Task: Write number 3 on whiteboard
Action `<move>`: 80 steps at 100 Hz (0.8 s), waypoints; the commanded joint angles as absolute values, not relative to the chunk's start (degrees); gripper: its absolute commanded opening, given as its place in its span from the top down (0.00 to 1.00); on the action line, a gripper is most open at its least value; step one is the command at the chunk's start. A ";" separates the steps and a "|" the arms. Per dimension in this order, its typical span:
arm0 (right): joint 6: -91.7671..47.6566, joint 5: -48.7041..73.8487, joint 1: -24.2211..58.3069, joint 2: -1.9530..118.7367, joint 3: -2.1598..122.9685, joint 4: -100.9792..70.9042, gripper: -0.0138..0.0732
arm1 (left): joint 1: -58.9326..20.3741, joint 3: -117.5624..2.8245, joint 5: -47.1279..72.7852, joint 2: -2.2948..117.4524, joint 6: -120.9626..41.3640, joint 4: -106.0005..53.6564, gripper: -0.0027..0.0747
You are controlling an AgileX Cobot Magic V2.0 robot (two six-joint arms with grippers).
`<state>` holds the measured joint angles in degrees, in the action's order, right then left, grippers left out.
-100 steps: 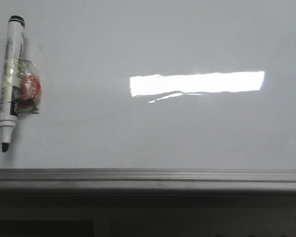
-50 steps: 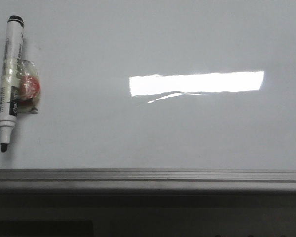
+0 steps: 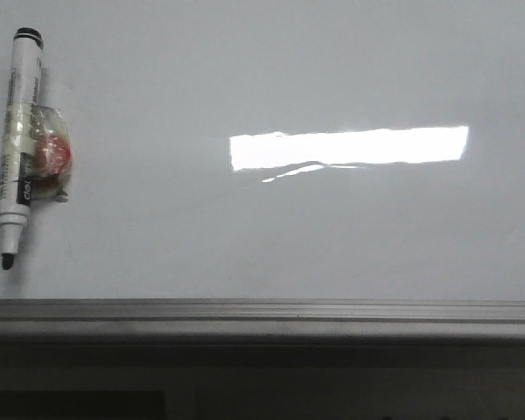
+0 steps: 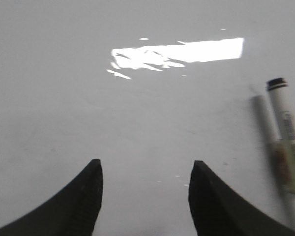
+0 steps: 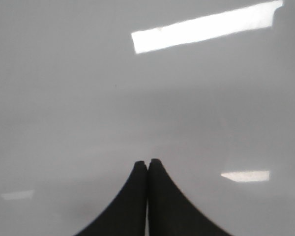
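Observation:
The whiteboard (image 3: 271, 236) is a glossy pale grey board with a grey metal frame edge (image 3: 262, 312) along its near side and a bright rectangular light reflection. No number 3 shows on it in any view. A white marker pen (image 3: 19, 144) with a black tip lies at the board's left, with a taped red-and-clear piece (image 3: 51, 157) on its side. My left gripper (image 4: 145, 167) is open and empty above the bare board, with the pen (image 4: 286, 142) off to one side. My right gripper (image 5: 148, 163) is shut and empty above the bare board (image 5: 137, 108). Neither gripper shows in the front view.
Below the frame edge the front view shows a dark band (image 3: 262, 385).
The marker pen has not shifted on the board between the earliest frame and now. Nothing differs.

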<state>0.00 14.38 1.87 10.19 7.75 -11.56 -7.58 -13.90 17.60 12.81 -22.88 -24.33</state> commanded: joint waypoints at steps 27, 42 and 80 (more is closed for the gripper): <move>-0.57 9.91 1.52 11.26 9.76 -11.99 0.90 | -25.28 -15.50 14.03 21.02 -32.06 -38.22 0.49; -0.57 9.69 1.52 11.26 9.76 -11.99 0.90 | -30.47 -15.50 9.05 25.51 -32.06 -38.36 0.49; -0.57 9.69 1.52 11.26 9.76 -11.99 0.90 | -43.76 -15.50 -0.94 38.11 -32.06 -41.32 0.46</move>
